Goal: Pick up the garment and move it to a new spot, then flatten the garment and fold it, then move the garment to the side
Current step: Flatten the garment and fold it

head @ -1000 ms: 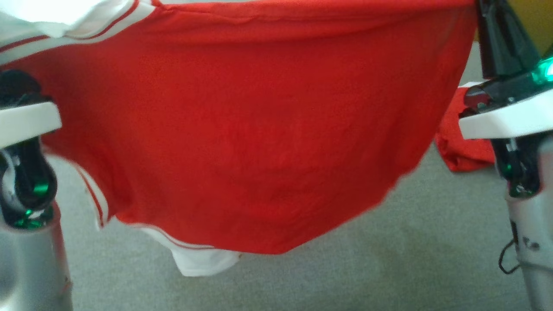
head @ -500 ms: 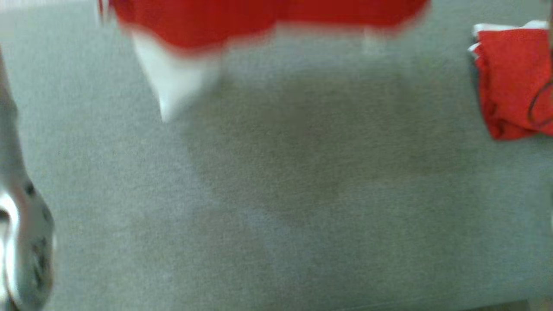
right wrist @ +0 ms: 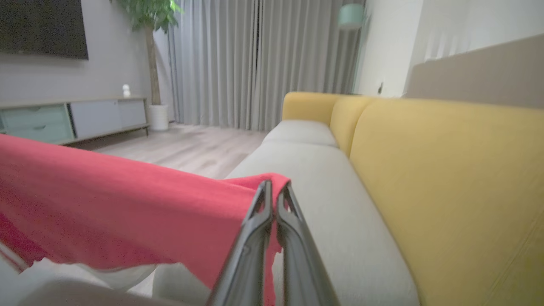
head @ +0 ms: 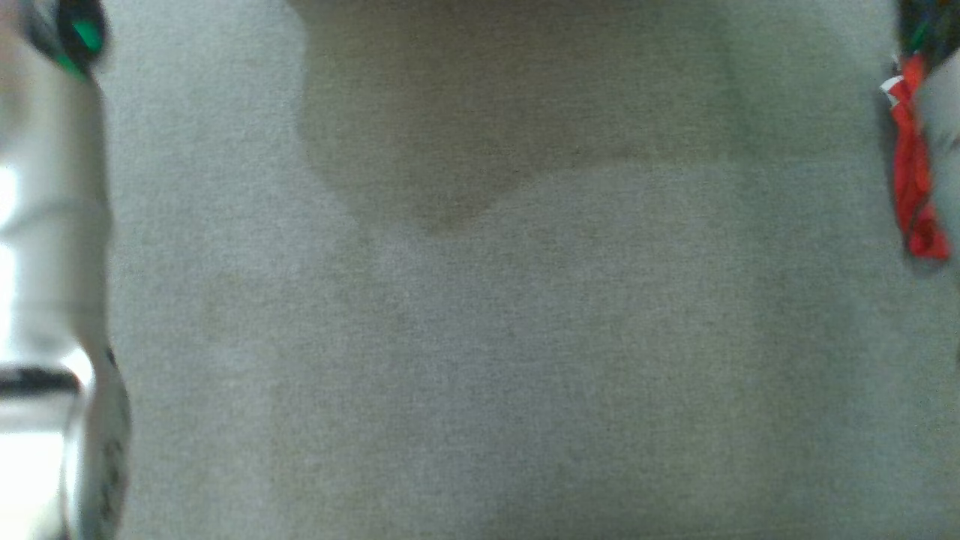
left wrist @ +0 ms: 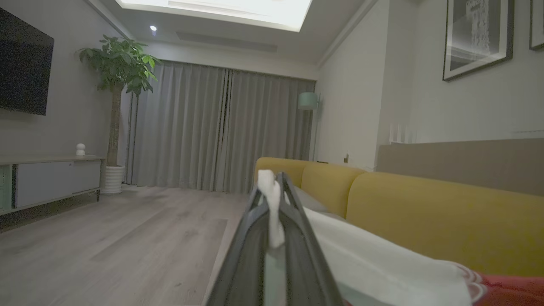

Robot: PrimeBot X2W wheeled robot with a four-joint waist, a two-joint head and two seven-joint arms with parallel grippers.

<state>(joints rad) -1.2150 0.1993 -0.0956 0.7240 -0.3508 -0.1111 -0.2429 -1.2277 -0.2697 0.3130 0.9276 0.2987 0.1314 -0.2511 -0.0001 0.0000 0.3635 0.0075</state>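
The garment is red with white trim, held off the seat between both grippers. In the left wrist view my left gripper (left wrist: 274, 183) is shut on a bunched white edge of the garment (left wrist: 382, 263), which trails off to the lower right, where the red begins. In the right wrist view my right gripper (right wrist: 275, 189) is shut on a red corner of the garment (right wrist: 106, 199), and the cloth stretches taut to the left. In the head view the garment's shadow (head: 487, 127) lies on the grey seat (head: 525, 360).
My pale left forearm (head: 45, 225) runs down the head view's left edge. A second red cloth (head: 913, 195) lies at the right edge, partly behind my right arm. The yellow sofa back (right wrist: 446, 178) runs along the seat, with wood floor (left wrist: 106, 242) beyond.
The head view has shifted down over the seat. The red garment that filled it a second ago has slid out through its top, leaving its shadow. Both grippers stay shut.
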